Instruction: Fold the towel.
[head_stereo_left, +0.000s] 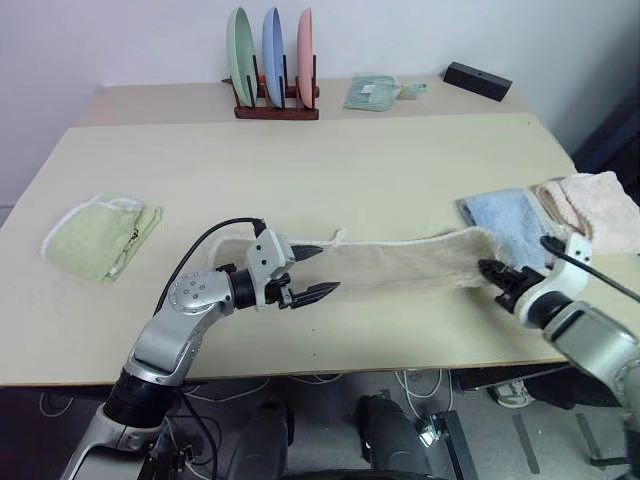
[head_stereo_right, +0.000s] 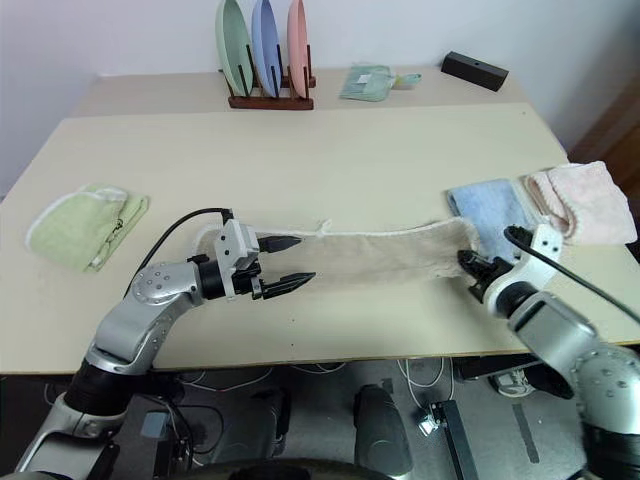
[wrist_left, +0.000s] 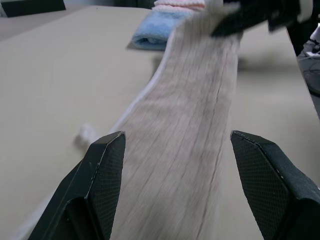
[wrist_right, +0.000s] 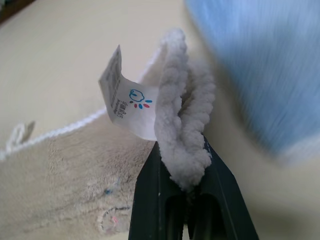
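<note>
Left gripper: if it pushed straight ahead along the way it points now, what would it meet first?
Most likely the towel. The left gripper has open jaws on either side of the beige strip, which runs ahead toward the right gripper, shut on the far end. Height above the cloth is unclear.

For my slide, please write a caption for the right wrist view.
Right gripper shut on the towel edge, its white label beside the fingers.

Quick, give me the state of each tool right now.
Left tool: open, holding nothing, its fingers either side of the long beige terry-cloth towel.
Right tool: shut on the towel's end.
</note>
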